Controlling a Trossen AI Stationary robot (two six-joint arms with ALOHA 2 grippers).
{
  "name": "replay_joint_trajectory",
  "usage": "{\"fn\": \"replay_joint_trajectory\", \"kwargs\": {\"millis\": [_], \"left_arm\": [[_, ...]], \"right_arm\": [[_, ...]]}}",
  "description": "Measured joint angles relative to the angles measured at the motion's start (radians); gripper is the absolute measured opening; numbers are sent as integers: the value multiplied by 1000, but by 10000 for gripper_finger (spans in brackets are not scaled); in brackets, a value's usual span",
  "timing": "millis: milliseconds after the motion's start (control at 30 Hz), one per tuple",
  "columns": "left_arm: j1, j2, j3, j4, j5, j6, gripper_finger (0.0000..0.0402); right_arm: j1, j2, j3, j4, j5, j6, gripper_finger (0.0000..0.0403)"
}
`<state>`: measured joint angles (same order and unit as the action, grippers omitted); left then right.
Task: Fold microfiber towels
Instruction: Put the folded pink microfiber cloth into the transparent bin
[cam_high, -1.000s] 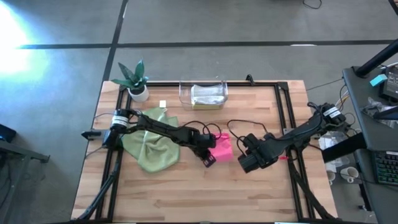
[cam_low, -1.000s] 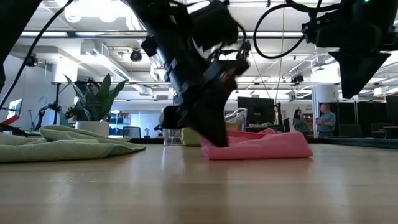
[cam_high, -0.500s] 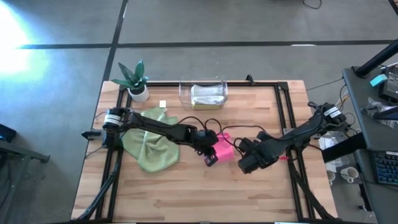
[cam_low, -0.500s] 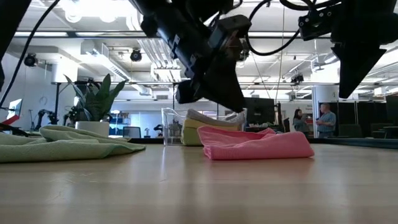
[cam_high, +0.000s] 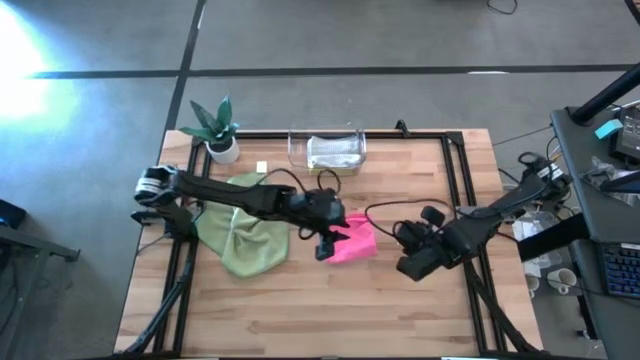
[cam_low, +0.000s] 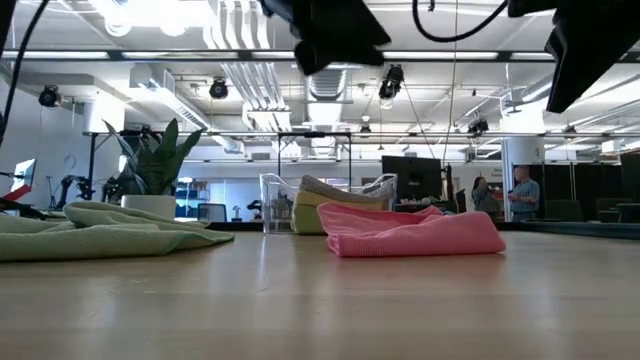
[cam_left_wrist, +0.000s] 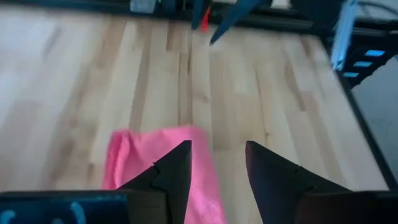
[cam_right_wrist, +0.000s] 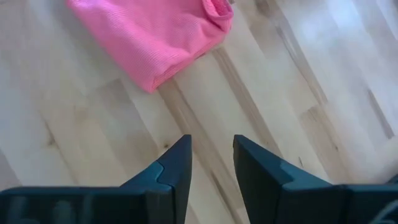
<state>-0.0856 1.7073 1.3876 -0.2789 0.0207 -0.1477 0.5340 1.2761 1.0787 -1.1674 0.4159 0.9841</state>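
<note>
The hot pink towel (cam_high: 353, 239) lies folded on the table's middle, also seen in the low view (cam_low: 410, 232). My left gripper (cam_high: 325, 246) hangs above its left edge, open, with the pink towel (cam_left_wrist: 152, 165) below its fingers and nothing between them. My right gripper (cam_high: 410, 267) stands to the right of the pink towel (cam_right_wrist: 155, 37), open and clear of it. The sage green towel (cam_high: 242, 235) lies crumpled under the left arm, at the table's left (cam_low: 100, 232).
A clear plastic bin (cam_high: 326, 150) with folded towels in it stands at the far edge, middle (cam_low: 320, 205). A potted plant (cam_high: 220, 130) stands at the far left corner. Bare wood lies along the near edge (cam_high: 320, 320).
My left gripper has let go of the pink towel's left end and risen well above the table. The pink towel stays folded on the table. My right gripper has risen slightly.
</note>
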Motion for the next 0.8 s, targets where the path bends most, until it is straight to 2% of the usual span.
{"fn": "replay_joint_trajectory", "kwargs": {"millis": [133, 300, 433, 533, 633, 800], "left_arm": [[-9, -70, 0, -40, -17, 32, 137], [-47, -140, -1, -153, -139, 86, 137], [-96, -148, -5, -265, -245, 134, 137], [-125, -130, -11, -308, -267, 135, 137], [-147, -98, -46, -303, -267, 131, 137], [-171, -61, -127, -179, -269, 128, 137]], "right_arm": [[17, -32, -8, 0, 5, -35, 109], [20, -32, -14, 3, 6, -119, 109], [20, -28, -21, 38, 41, -196, 119], [15, -28, -28, 93, 60, -275, 131], [0, -28, -47, 169, 58, -352, 144], [-17, -28, -103, 304, 57, -464, 162]]}}
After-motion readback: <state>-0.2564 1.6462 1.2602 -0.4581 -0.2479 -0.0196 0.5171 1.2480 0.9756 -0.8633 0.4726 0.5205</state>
